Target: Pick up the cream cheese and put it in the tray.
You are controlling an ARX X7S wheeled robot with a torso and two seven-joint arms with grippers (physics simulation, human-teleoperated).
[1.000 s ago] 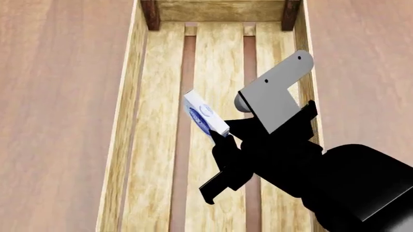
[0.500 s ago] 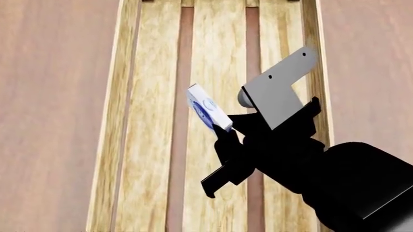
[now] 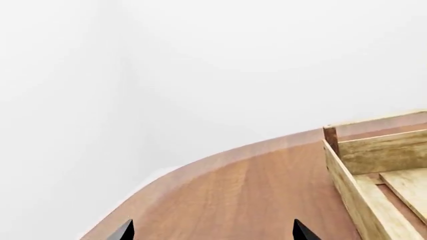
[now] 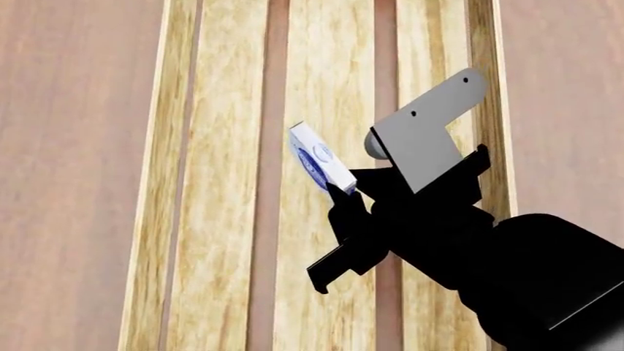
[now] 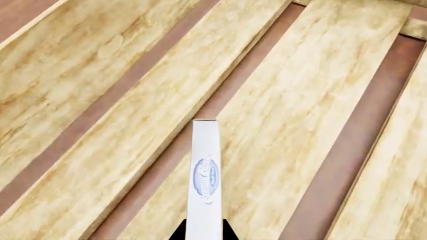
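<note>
The cream cheese [image 4: 319, 164], a small white box with a blue oval logo, hangs tilted above the middle slat of the tray [image 4: 224, 219]. My right gripper [image 4: 341, 191] is shut on its lower end. In the right wrist view the cream cheese [image 5: 204, 175] stands edge-on between the two black fingertips of the right gripper [image 5: 203, 235], over the tray's slats [image 5: 313, 130]. My left gripper [image 3: 212, 232] is open above bare table, with only its two dark tips showing. The tray's corner [image 3: 347, 175] lies off to one side of it.
The tray's light-wood side walls [image 4: 146, 219] run along both sides of the slats, with brown table [image 4: 69, 175] beyond them. In the left wrist view the table's curved edge [image 3: 200, 165] meets a plain white background.
The head view has shifted along the tray, so the tray's far end and corner posts have left the picture. The right gripper still holds the cream cheese, slightly higher in view.
</note>
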